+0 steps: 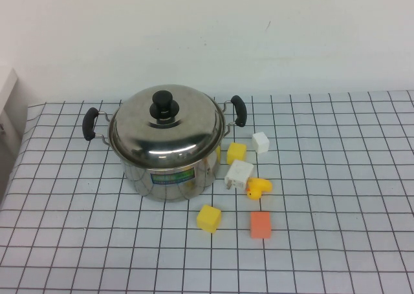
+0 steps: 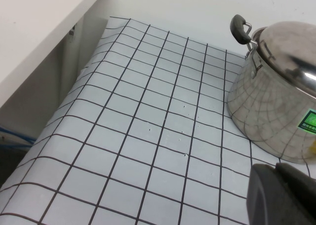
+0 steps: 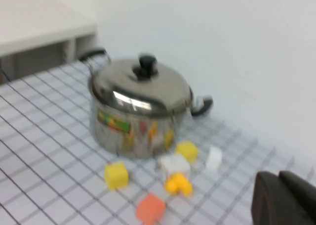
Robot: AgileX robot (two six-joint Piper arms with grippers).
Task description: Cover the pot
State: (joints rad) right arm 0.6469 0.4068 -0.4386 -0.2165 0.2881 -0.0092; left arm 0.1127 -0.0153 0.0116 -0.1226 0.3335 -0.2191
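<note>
The steel pot (image 1: 169, 178) stands on the checked cloth with black side handles and a blue-green label. The domed lid (image 1: 167, 127) with its black knob (image 1: 163, 105) sits on the pot's rim. Neither gripper shows in the high view. In the left wrist view my left gripper (image 2: 276, 173) is shut and empty, raised in front of the pot (image 2: 269, 116), clear of it. In the right wrist view my right gripper (image 3: 279, 178) is shut and empty, well away from the pot (image 3: 133, 131) and lid (image 3: 143, 86).
Right of the pot lie two yellow cubes (image 1: 236, 152) (image 1: 208, 218), two white blocks (image 1: 260, 142) (image 1: 239, 174), a yellow duck (image 1: 258, 189) and an orange block (image 1: 261, 224). A white shelf (image 2: 39, 32) stands at the cloth's left edge.
</note>
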